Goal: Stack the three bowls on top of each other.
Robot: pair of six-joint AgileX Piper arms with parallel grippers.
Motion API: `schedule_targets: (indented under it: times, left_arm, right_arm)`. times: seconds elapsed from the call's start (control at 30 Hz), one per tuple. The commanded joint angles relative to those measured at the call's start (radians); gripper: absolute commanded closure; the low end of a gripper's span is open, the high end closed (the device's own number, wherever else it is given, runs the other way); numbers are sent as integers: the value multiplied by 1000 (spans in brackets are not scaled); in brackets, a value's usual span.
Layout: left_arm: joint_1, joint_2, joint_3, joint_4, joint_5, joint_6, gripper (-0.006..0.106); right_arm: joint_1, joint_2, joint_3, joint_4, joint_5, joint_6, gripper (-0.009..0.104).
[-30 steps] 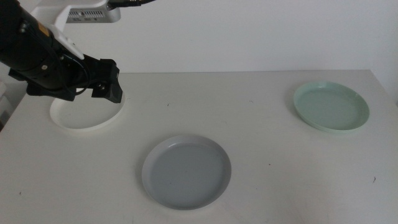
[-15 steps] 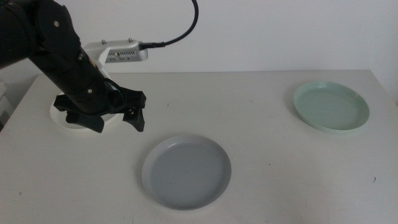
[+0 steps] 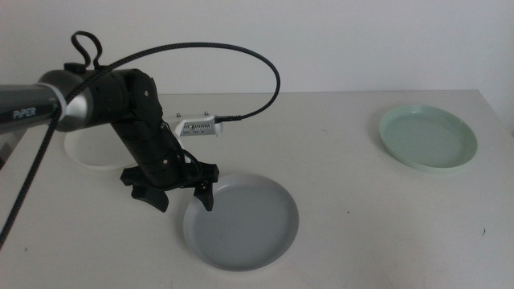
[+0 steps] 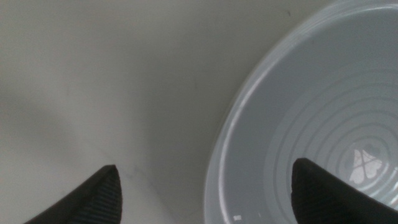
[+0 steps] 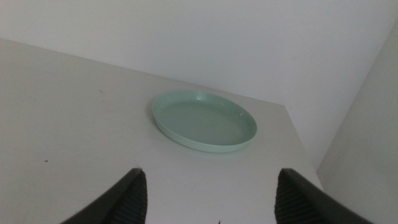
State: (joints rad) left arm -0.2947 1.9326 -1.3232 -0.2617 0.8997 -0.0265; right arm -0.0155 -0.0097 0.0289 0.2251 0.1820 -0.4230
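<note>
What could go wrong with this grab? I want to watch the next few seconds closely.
1. The left gripper is open, straddling the near-left rim of the pale grey round plastic bowl; that rim is low, so the jaws may slip off or push the bowl along the white table.
2. A one-sided pinch could tilt the bowl when lifted.
3. The white bowl sits close behind the arm.

The left gripper [image 4: 205, 186] had its two dark jaws spread wide apart, one over the plain off-white tabletop [image 4: 93, 74] and the other over the inside of the pale grey round plastic bowl [image 4: 311, 124]. The bowl's low rim curved right up between them. You could make out faint concentric rings on the bowl's floor and a small moulded mark near the jaw on that side.
</note>
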Motion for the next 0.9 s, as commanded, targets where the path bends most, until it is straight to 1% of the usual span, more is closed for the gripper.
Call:
schedule_targets:
  times: [0.0,0.1,0.17,0.33,0.47,0.57,0.67,0.7,0.87]
  left_arm:
    - [-19,-24,-20,-27,-32,2,-1]
    - [-37,-2,-20,-19,-42,2,8]
    - [-46,8,-20,-14,-43,2,17]
    - [-50,22,-20,-5,-43,2,43]
    - [-50,31,-20,18,-39,-2,59]
    - [-50,31,-20,43,-34,-2,76]
    - [-50,31,-20,62,-23,-2,96]
    - [-50,29,-20,66,-17,-2,100]
    - [-50,2,-25,86,13,-2,100]
  right_arm:
    - [0,-27,-6,-3,-71,-9,43]
    - [0,-27,-6,-3,-71,-9,43]
    - [0,-27,-6,-3,-71,-9,43]
    - [0,-27,-6,-3,-71,-9,43]
    - [0,-27,-6,-3,-70,-9,43]
    - [0,-27,-6,-3,-70,-9,43]
    - [0,-27,-6,-3,-70,-9,43]
    - [0,-27,-6,-3,-70,-9,43]
    - [0,-27,-6,-3,-70,-9,43]
